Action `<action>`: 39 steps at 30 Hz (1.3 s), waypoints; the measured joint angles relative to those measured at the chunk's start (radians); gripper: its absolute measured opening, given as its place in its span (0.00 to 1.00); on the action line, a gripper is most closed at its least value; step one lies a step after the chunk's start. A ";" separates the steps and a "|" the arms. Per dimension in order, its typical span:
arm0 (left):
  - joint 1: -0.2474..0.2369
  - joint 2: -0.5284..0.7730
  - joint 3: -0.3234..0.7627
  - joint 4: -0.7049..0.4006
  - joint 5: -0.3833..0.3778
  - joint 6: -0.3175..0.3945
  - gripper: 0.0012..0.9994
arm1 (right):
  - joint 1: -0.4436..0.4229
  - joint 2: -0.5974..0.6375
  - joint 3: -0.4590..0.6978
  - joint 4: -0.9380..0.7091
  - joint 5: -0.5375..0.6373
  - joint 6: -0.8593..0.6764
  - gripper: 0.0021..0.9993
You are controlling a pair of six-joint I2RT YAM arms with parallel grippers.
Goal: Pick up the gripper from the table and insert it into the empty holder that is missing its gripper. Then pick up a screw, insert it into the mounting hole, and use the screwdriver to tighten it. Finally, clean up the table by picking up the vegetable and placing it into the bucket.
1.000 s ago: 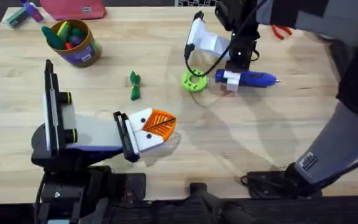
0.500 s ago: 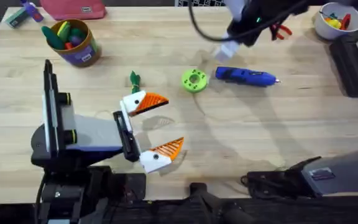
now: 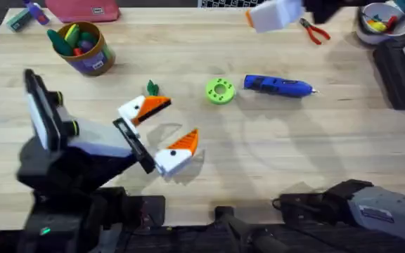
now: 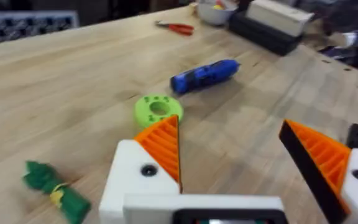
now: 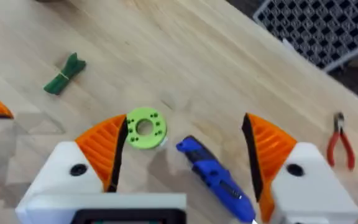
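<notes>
Orange-padded and spread wide, my left tool (image 3: pixel 159 128) hangs low over the wooden bench (image 3: pixel 273 154), holding nothing; one finger tip sits just beside the vegetable (image 3: pixel 151 88), the other lies nearer my base. My right tool (image 5: pixel 182 163) is also wide and empty, raised above the far side of the bench, showing as a white blur near the far edge in the overhead view. Through its camera the screwdriver (image 5: pixel 215 177) lies between its two pads, well below them, and the lime-green disc (image 5: pixel 145 127) sits near one pad. Screwdriver (image 3: pixel 278 86) flat on the bench, metal tip pointing toward my right side, lime-green disc (image 3: pixel 220 91) just beside its blunt end. Vegetable lies on bare wood, apart from the disc, dark green with a yellow tie at the pinch. Bucket (image 3: pixel 84 48) stands at the far left corner, toy items inside. Red-handled pliers (image 3: pixel 315 31) lie near the far edge; white bowl (image 3: pixel 375 21) at the far right corner.
</notes>
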 joint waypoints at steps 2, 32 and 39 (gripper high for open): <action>0.001 0.052 0.082 -0.095 -0.061 0.046 0.99 | 0.000 -0.044 0.000 -0.044 0.029 0.057 0.99; -0.002 1.306 1.013 -0.674 -0.686 0.148 0.99 | -0.207 -0.536 -0.656 0.099 0.083 0.470 0.99; -0.038 1.501 1.077 -0.672 -0.766 -0.030 0.99 | -0.207 -0.536 -0.657 0.101 0.083 0.475 0.99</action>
